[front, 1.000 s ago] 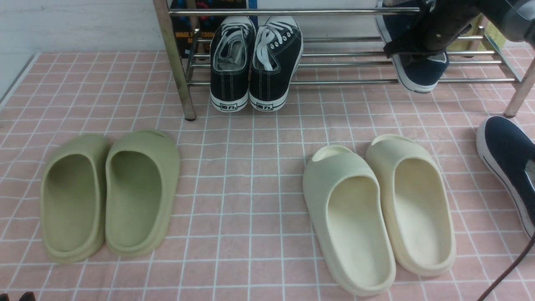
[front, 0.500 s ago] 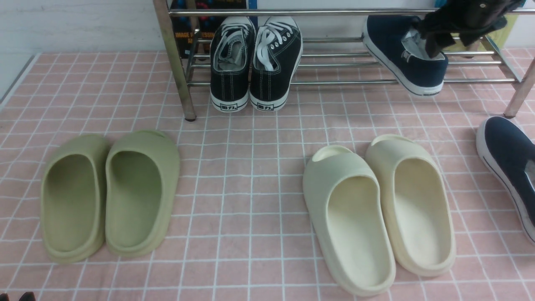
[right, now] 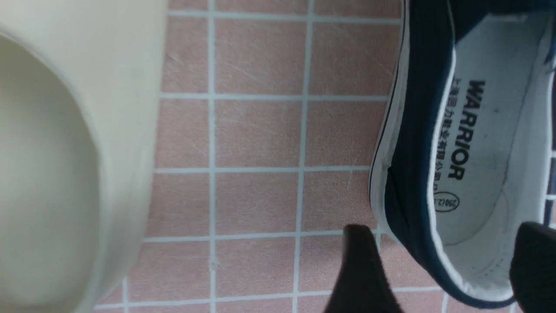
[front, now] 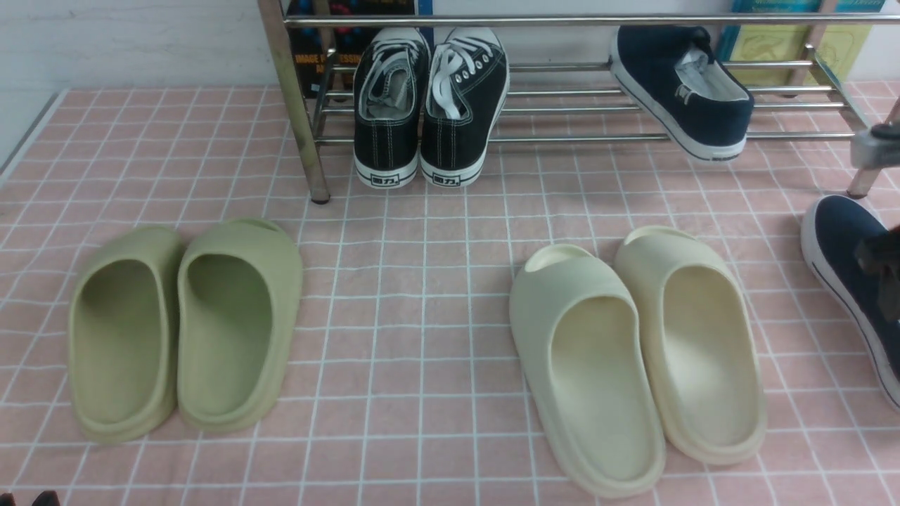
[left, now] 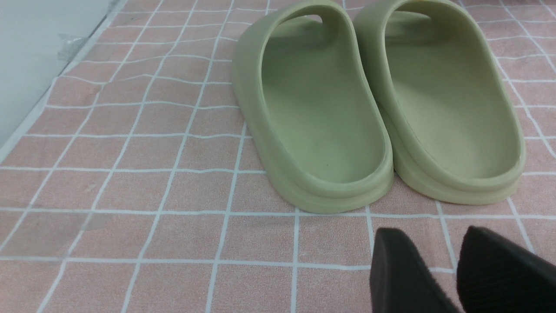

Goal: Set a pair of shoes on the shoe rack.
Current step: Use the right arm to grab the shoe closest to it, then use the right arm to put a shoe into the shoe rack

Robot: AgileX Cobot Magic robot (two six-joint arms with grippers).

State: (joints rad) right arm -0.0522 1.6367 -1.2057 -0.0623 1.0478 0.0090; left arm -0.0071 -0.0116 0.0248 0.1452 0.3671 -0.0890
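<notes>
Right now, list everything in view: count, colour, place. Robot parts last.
shoe rack: one, silver metal tubes, at the back
black lace-up sneakers: two, white laces, bar shelf, left part
navy slip-on on the rack: one, white sole, bar shelf, right part
navy slip-on on the floor: one, right edge, in front of the rack
green slides: two, side by side, floor left
cream slides: two, side by side, floor right of centre
tiled mat: one, pink, white lines, under everything
left end effector: one, black, low near the green slides
right end effector: one, black, open, straddling the floor slip-on's heel wall
</notes>
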